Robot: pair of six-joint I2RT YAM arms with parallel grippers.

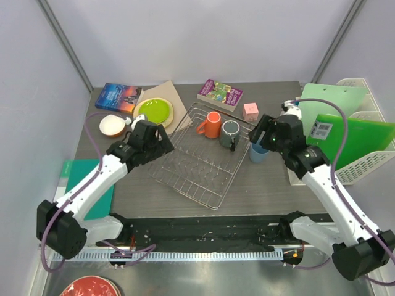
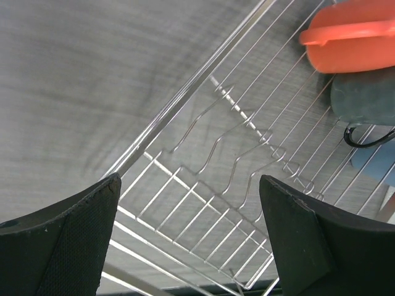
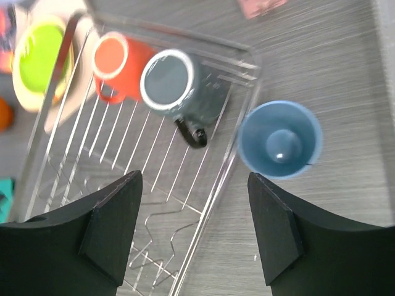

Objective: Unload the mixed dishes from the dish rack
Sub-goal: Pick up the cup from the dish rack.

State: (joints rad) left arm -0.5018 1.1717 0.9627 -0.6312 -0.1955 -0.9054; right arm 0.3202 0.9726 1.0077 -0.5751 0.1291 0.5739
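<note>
The silver wire dish rack (image 1: 203, 161) lies mid-table. In its far end stand an orange mug (image 1: 212, 124) and a dark grey mug (image 1: 230, 133). A light blue mug (image 1: 258, 152) stands upright on the table just outside the rack's right rim. My right gripper (image 1: 260, 135) hangs open above and beside it, holding nothing; its wrist view shows the blue mug (image 3: 281, 139) ahead of the right finger. My left gripper (image 1: 163, 144) is open over the rack's left rim (image 2: 166, 117), empty. A lime green plate (image 1: 154, 111) rests on a beige plate at back left, next to a small white bowl (image 1: 112, 125).
A blue book (image 1: 118, 97), a purple book (image 1: 220, 94) and a pink cube (image 1: 250, 111) lie along the back. A white basket (image 1: 361, 166) with green boards stands at right. A teal mat (image 1: 86, 185) lies at left, and a red bowl (image 1: 89, 288) sits below the table's front edge.
</note>
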